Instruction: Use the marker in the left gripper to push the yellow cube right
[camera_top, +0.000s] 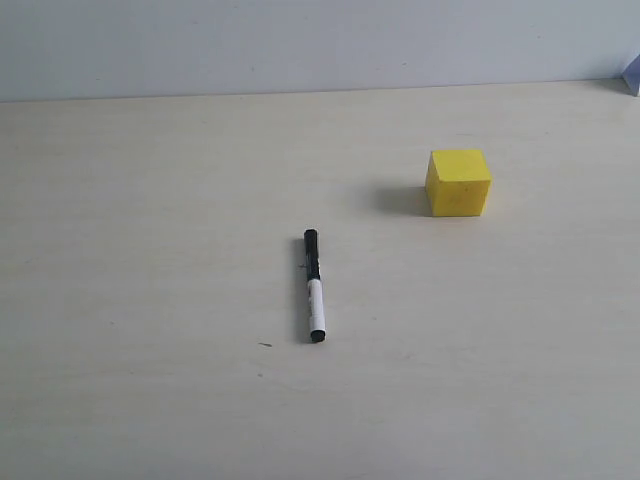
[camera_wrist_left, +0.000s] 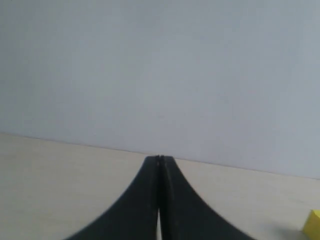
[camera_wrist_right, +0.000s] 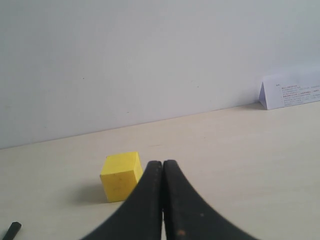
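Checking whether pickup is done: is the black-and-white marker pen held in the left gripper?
No, the black-and-white marker pen lies flat on the pale table, and the left gripper is shut on nothing.

black-and-white marker (camera_top: 315, 286) lying flat, yellow cube (camera_top: 459, 182) well apart, upright, left claw (camera_wrist_left: 160, 158) pressed together

You're looking at a lab-style test bench. A pale surface (camera_top: 150, 400), blank wall (camera_top: 300, 40) and folded printed card (camera_wrist_right: 292, 92) show it.
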